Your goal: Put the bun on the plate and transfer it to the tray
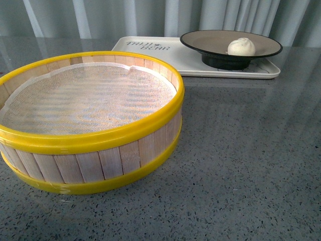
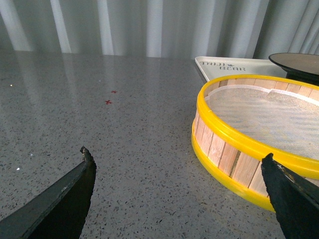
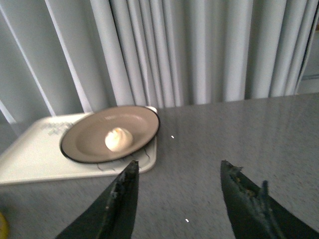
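Resting on the plate [image 1: 210, 41], the bun [image 1: 241, 46] sat over the tray [image 1: 150, 54], lettered probably "TAIJI BEAR"; left gripper [image 2: 179, 172] and right gripper [image 3: 179, 174] both gaped, empty.

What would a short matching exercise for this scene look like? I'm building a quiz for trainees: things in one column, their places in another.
Things:
1. bun
2. plate
3. tray
4. steamer basket

Places:
A. flat on the table, at the back
B. nearest the front camera, nothing inside but its mesh liner
C. on the plate
D. on the tray

Pairs: 1-C, 2-D, 3-A, 4-B
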### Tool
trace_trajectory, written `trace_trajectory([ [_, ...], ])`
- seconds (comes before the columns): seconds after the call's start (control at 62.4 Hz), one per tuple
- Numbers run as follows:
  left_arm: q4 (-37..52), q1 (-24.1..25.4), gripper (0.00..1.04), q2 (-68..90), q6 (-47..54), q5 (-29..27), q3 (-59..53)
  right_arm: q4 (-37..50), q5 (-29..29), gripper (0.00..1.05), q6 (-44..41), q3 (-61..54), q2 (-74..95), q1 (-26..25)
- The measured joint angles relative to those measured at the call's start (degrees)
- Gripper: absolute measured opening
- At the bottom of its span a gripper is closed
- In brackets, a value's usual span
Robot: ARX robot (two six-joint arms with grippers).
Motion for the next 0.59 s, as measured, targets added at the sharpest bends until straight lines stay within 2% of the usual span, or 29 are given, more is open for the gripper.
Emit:
trace_trajectory([
  [0.08, 0.0, 0.0, 0.98, 0.0, 0.0, 0.0, 0.0, 1.2, 1.5, 0.35, -2.9, -4.1, -1.8, 1.1],
  [0.208, 0.0, 0.0, 0.98, 0.0, 0.0, 0.1, 0.0, 3.4, 4.0, 0.04, -5.4, -11.1, -6.8, 3.6],
  [0.24, 0.0, 0.0, 0.98, 0.0, 0.0, 0.0, 0.0, 3.6, 4.3, 0.01, -5.8, -12.0, -7.6, 4.0],
  [0.417, 0.0, 0.0, 0.98, 0.0, 0.0, 0.1, 0.0, 4.0, 6.7, 0.02, -6.2, -17.1, -11.9, 6.2],
  [0.481, 0.0, 0.0, 0.98, 0.0, 0.0, 0.1, 0.0, 3.9, 10.7, 0.02, -6.2, -18.5, -13.5, 8.9],
  [0.593, 0.0, 0.0, 0.98, 0.0, 0.0, 0.1, 0.0, 3.6, 10.8, 0.02, -6.3, -20.5, -16.2, 11.2],
])
